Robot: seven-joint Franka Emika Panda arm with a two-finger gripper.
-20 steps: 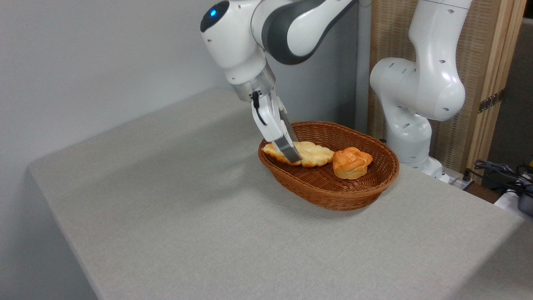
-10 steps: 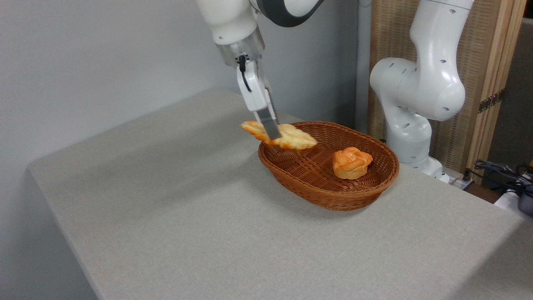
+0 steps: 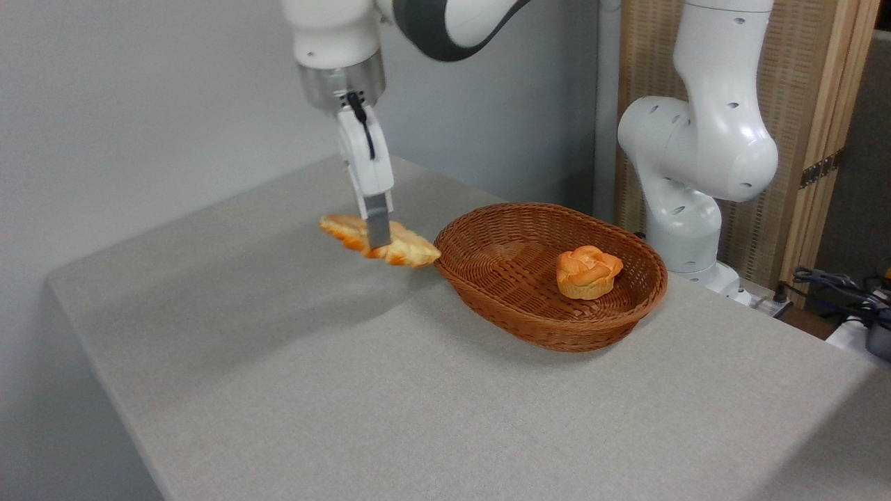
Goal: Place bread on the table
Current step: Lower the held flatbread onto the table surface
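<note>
Golden-edged bread has been lifted clear of the wicker basket and carried left; it now hangs above the grey table, just beside the rim. Gripper is clamped across its middle. Extraction appears complete; lowering and release remain.

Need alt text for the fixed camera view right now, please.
The claw holds the bread in the air over the grey table, just left of a wicker basket. A round bun sits in the basket.

Single fixed camera, raised, looking obliquely down across table, mid-range
</note>
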